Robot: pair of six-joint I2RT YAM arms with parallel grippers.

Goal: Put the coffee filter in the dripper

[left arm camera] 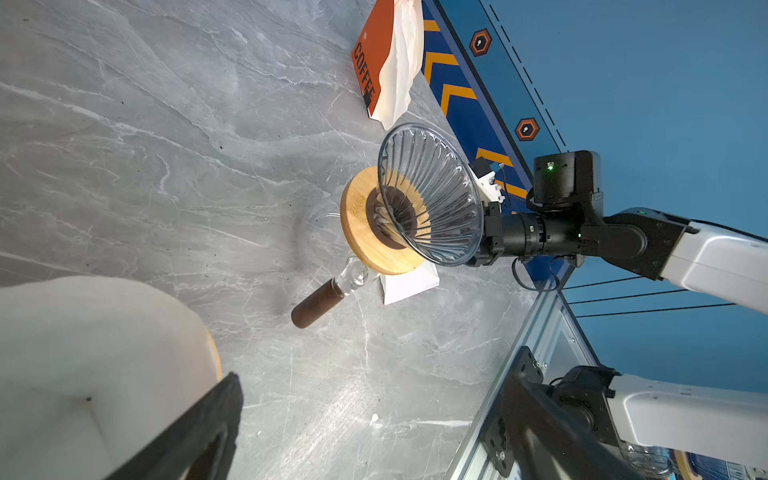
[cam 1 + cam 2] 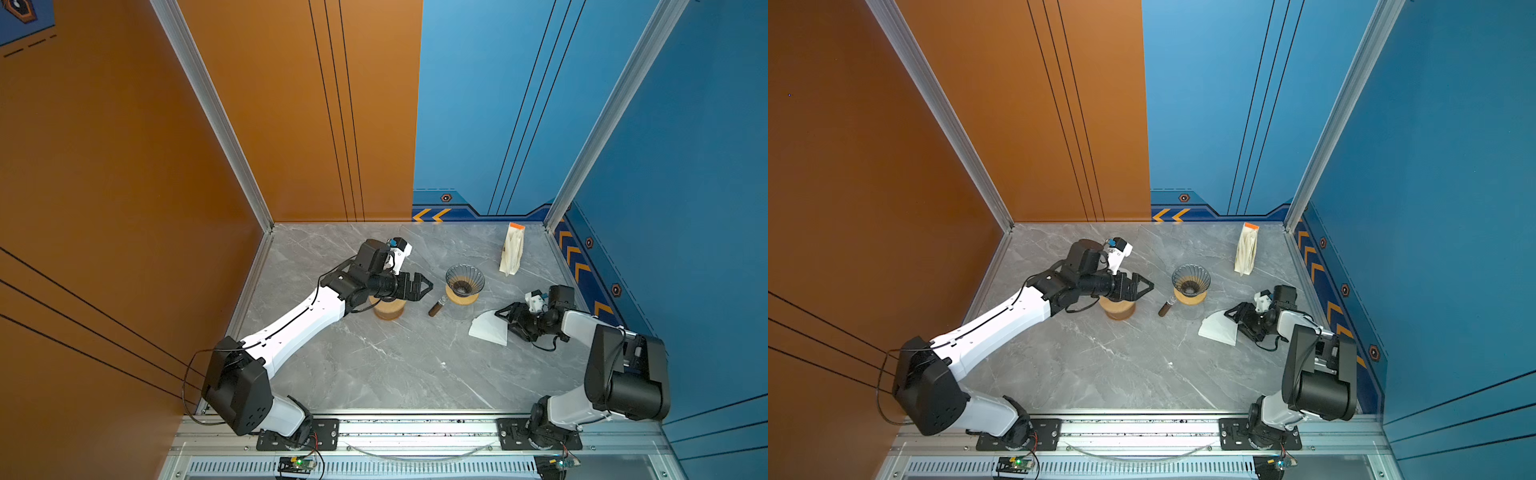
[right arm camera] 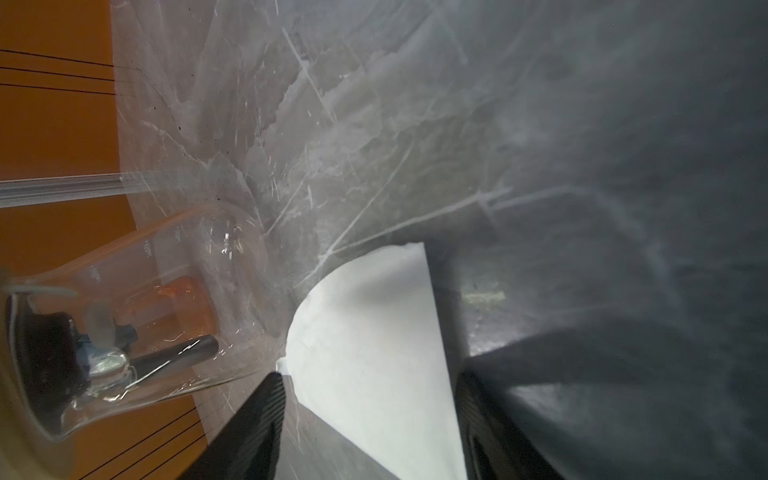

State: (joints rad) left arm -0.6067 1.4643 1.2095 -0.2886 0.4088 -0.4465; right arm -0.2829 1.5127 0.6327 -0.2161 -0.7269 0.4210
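The white folded coffee filter [image 2: 487, 329] [image 2: 1217, 330] lies flat on the grey marble table, to the right of and nearer than the dripper. The dripper [image 2: 464, 280] [image 2: 1191, 277] [image 1: 432, 195] is a ribbed glass cone on a wooden ring, standing on a glass carafe. My right gripper [image 2: 503, 322] [image 2: 1233, 323] [image 3: 370, 415] is low at the table and open. One edge of the filter [image 3: 374, 332] lies between its fingers, with a gap on one side. My left gripper [image 2: 428, 286] [image 2: 1149, 286] [image 1: 374, 432] hovers wide open and empty, left of the dripper.
A round wooden canister [image 2: 389, 308] [image 2: 1118, 308] stands under the left gripper. The carafe's brown handle [image 2: 436, 308] [image 1: 318, 301] points toward it. A coffee bag stands at the back right near the blue wall.
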